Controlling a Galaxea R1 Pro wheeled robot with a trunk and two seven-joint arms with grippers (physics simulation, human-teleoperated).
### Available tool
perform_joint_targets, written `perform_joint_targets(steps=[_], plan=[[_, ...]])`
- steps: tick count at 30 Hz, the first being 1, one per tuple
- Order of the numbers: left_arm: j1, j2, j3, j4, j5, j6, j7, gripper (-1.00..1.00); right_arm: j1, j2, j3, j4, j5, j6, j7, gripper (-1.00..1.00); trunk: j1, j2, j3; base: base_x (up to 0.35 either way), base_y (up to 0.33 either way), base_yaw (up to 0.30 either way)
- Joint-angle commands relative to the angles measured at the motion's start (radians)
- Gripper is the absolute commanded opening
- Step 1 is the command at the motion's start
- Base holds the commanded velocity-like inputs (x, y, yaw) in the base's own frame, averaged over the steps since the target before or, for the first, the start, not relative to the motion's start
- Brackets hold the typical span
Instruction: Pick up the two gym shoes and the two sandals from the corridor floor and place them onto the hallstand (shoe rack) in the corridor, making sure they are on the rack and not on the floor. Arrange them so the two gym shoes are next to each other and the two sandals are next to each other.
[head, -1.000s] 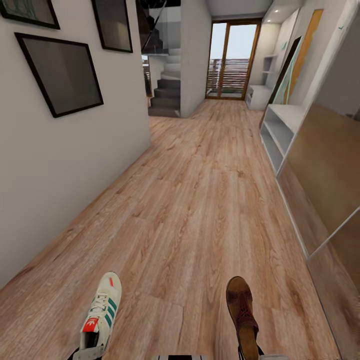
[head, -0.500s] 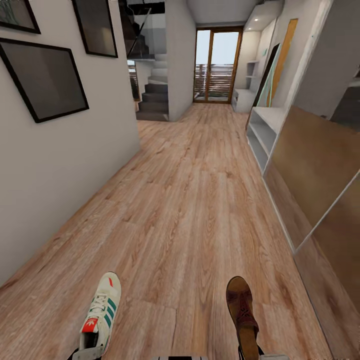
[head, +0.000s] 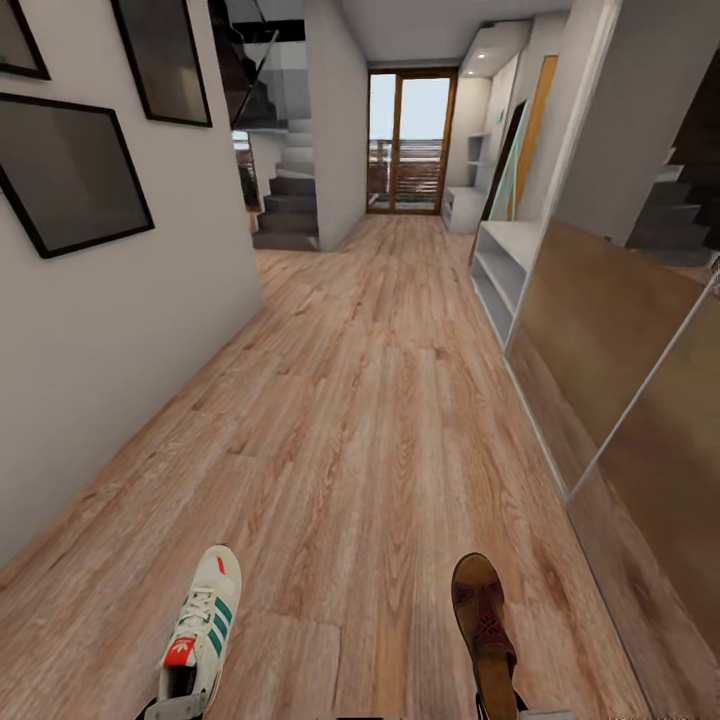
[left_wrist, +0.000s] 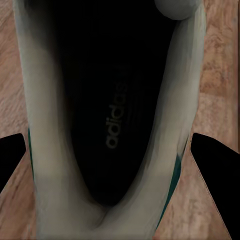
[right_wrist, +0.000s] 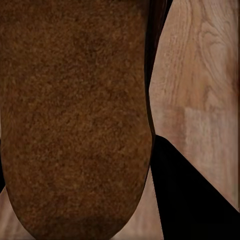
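A cream-white gym shoe (head: 200, 625) with green stripes hangs low at the head view's left, toe pointing ahead, above the corridor floor (head: 370, 430). My left gripper (left_wrist: 120, 167) is shut on it, black fingertips (left_wrist: 215, 157) pressing both sides of its heel opening. At the lower right a dark brown sandal (head: 482, 625) is carried the same way. My right gripper (right_wrist: 95, 187) is shut on that sandal (right_wrist: 75, 115), one black finger (right_wrist: 195, 192) beside its insole. The pale grey hallstand (head: 500, 262) stands ahead along the right wall. The other gym shoe and sandal are out of view.
A white wall with dark framed pictures (head: 65, 170) runs along the left. Reflective wardrobe panels (head: 620, 370) line the right, before the hallstand. A staircase (head: 285, 205) and a glazed door (head: 405, 140) close the far end. A mirror (head: 500, 165) leans beyond the hallstand.
The camera has swung right along the corridor, so walls, hallstand and door slide left in the picture. Both carried shoes keep their place in the view.
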Motion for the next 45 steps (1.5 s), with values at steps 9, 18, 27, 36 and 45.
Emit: perform_joint_targets(steps=[9,18,27,36,45], plan=[[0.0,0.0,0.0,0.005,0.01,-0.002,-0.004,-1.0,0.0,0.001,-0.003,0.001,0.01,-0.003,0.001,-1.0,0.0,0.0,0.013,0.138,0.0,-0.099],[0.0,0.0,0.0,0.006,0.01,-0.002,-0.004,-1.0,0.0,0.001,-0.003,0.001,0.011,-0.003,0.001,-1.0,0.0,0.0,0.026,0.331,0.0,-0.091],[0.0,0.0,0.0,0.006,0.01,-0.002,-0.004,-1.0,-0.001,0.001,-0.003,0.001,0.011,-0.003,0.001,-1.0,0.0,0.0,0.039,0.334,0.0,-0.086],[0.0,0.0,0.0,0.006,0.01,-0.002,-0.004,-1.0,0.0,0.001,-0.003,0.001,0.011,-0.003,0.001,-1.0,0.0,0.0,0.053,0.334,0.001,-0.083],[0.0,0.0,0.001,0.007,0.01,-0.002,-0.004,-1.0,-0.001,0.001,-0.003,-0.001,0.011,-0.003,0.002,-1.0,0.0,0.0,0.059,0.334,0.077,-0.024]])
